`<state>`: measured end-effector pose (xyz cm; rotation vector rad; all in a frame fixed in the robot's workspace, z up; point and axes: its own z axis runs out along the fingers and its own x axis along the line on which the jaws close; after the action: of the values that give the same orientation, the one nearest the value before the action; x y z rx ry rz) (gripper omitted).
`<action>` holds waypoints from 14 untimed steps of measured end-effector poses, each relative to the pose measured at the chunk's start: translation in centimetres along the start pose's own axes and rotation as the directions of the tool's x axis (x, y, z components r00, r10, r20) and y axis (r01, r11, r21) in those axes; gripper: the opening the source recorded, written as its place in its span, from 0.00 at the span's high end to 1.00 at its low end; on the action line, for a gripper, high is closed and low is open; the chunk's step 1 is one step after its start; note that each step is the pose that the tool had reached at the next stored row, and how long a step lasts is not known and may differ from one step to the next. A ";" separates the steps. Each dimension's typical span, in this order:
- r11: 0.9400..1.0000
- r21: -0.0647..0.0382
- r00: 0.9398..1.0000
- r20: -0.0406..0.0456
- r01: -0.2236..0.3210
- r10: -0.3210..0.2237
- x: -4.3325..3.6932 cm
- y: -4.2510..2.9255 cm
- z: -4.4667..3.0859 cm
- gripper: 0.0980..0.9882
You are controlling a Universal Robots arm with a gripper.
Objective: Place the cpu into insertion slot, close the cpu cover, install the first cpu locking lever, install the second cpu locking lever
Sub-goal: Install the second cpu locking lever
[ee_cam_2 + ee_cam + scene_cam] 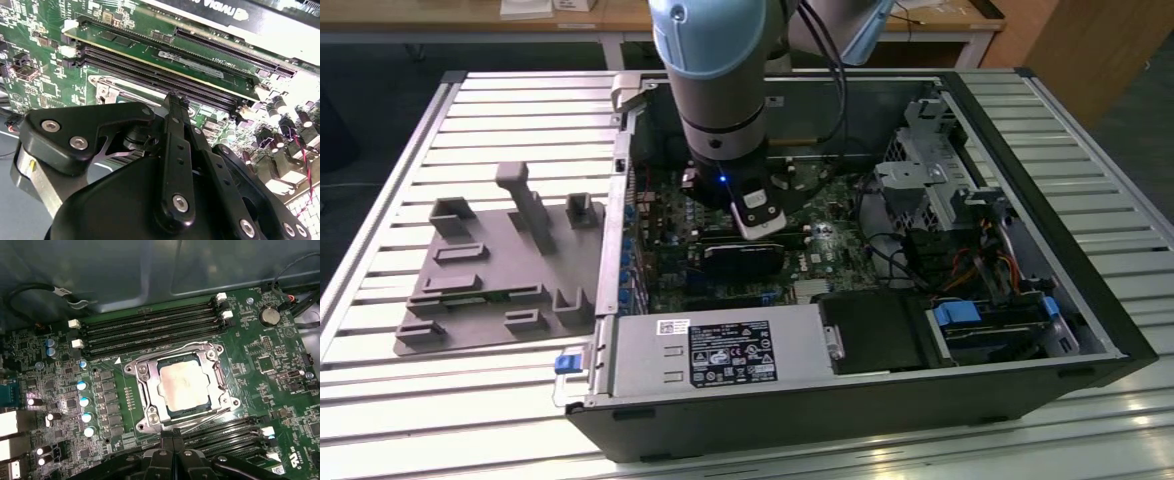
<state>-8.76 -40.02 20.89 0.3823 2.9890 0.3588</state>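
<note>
In the first wrist view the cpu (185, 385), a pale silvery square, lies in the insertion slot (226, 402) on the green motherboard. The cpu cover (150, 390), a silvery frame, lies flat around it. One thin metal lever (170, 354) runs along the side by the memory slots, and another (200, 419) along the side nearest my fingers. My gripper (172, 442) is shut with nothing in it, its tips just off that nearer side. In the second wrist view the gripper (175, 100) points at the cover's corner (107, 90). The exterior view has the gripper (763, 225) low inside the case.
Long black memory slots (150, 327) flank the socket on two sides. A black graphics card (740, 262) lies close beside the gripper, and the grey power-supply box (720, 350) stands at the case front. Drive bays and cables (961, 240) fill the exterior view's right. A grey fixture (494, 270) sits outside the case.
</note>
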 end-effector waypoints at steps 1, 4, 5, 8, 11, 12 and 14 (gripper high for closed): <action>1.000 -0.003 1.000 -0.001 -0.001 0.001 0.02 -0.07 0.06 1.00; 1.000 -0.017 1.000 -0.005 -0.003 0.002 0.06 -0.28 0.21 1.00; 1.000 -0.022 1.000 -0.006 -0.003 0.003 0.09 -0.34 0.25 1.00; 0.999 -0.039 1.000 -0.010 -0.006 0.005 0.23 -0.51 0.36 1.00; 0.999 -0.053 1.000 -0.014 -0.008 0.007 0.34 -0.70 0.50 1.00; 0.998 -0.056 1.000 -0.015 -0.008 0.007 0.38 -0.76 0.55 1.00; 0.998 -0.058 1.000 -0.015 -0.009 0.008 0.46 -0.90 0.61 1.00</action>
<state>-9.33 -40.62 20.04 0.3880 2.9843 0.4508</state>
